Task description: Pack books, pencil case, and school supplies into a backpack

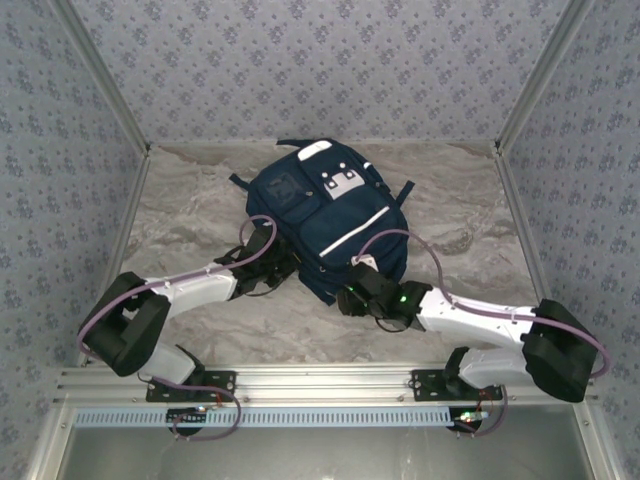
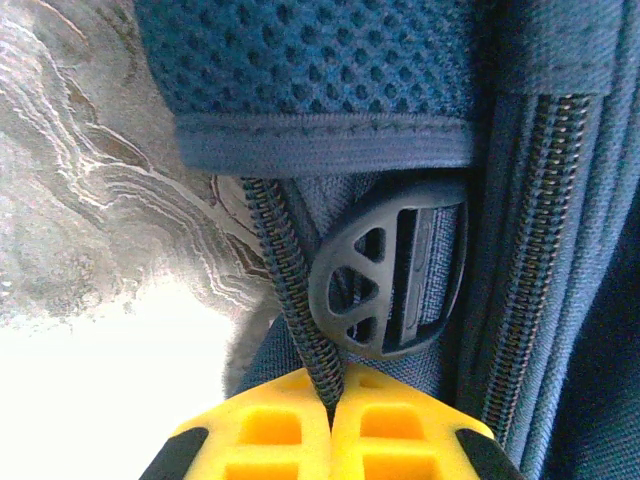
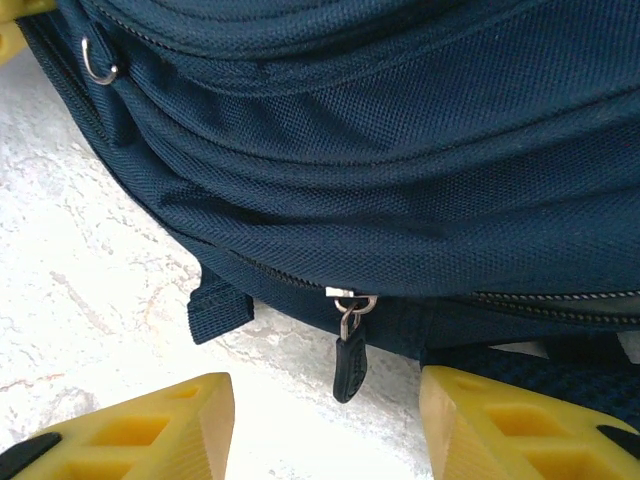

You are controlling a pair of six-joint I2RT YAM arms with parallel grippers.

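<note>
Right now the backpack (image 1: 325, 215) lies flat in the middle of the table (image 1: 190, 220), front pockets up, both arms at its near end; left gripper (image 2: 332, 385) is clenched on a black zip coil (image 2: 285, 265), yellow pads pressed together round it, just below a black plastic buckle (image 2: 390, 280) and the mesh padding (image 2: 320, 70); right gripper (image 3: 325, 430) is released, jaws wide apart, w/ the zip pull (image 3: 350, 365) hanging between & just ahead of them, untouched.

Risks, as I judge them:
1) left is pinching coil, not a tab, so a hard tug could slip off, or drag the whole bag across the marble instead of bracing it;
2) pull is small & dangles loose off its slider (image 3: 350, 298); if right closes a bit off-centre it nips fabric or the webbing loop (image 3: 218, 310) beside it, or just shoves the pull flat against the table;
3) if both arms pull at once in diff directions the seam bunches & the slider jams; fabric above it lies in folds;
4) arms sit close together at that end, so wrists/cables could foul.

Can't tell from these views how far the main compartment is open; prob worth checking before anything goes in.
</note>
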